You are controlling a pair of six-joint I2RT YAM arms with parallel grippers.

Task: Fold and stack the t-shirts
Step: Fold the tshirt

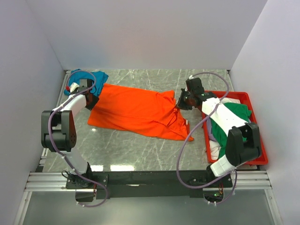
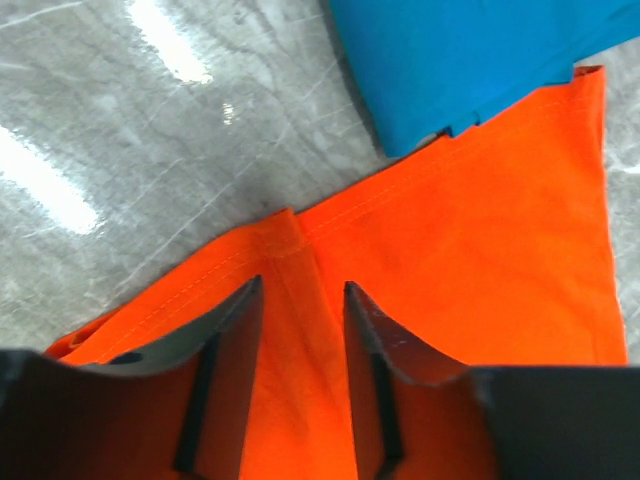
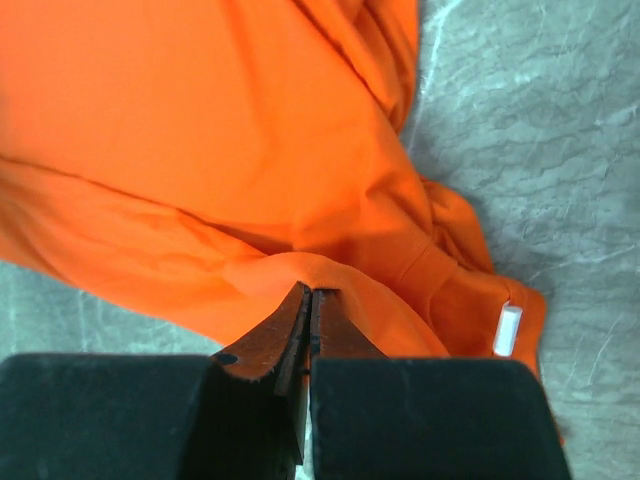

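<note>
Presently listed: orange shirt (image 1: 136, 110), spread on the bench (image 1: 140, 152) between the two grippers, flat toward the left one, rumpled toward the right one. Handling, by judgement: light, limp, not fragile; it will sag and drag unless it is raised at two points. Best holds are probably the hem corners and the seams, where doubled stitching gives bulk. Left gripper (image 2: 302, 290): jaws partly parted astride a seam at the hem, cloth between them, nothing clamped. Right gripper (image 3: 308, 292): jaws pressed together on a raised ridge of orange cloth. Teal shirt (image 2: 470, 60): just ahead of the left gripper, touching the orange hem. Green shirt (image 1: 234, 112) and white shirt (image 1: 214, 149): heaped in the tray (image 1: 260, 140) behind the right gripper. Only the top view gives the full outline and the tray. The left wrist view alone shows the hem stitching, and the right wrist view alone the pinch and a white label (image 3: 508, 330) beside it.
</note>
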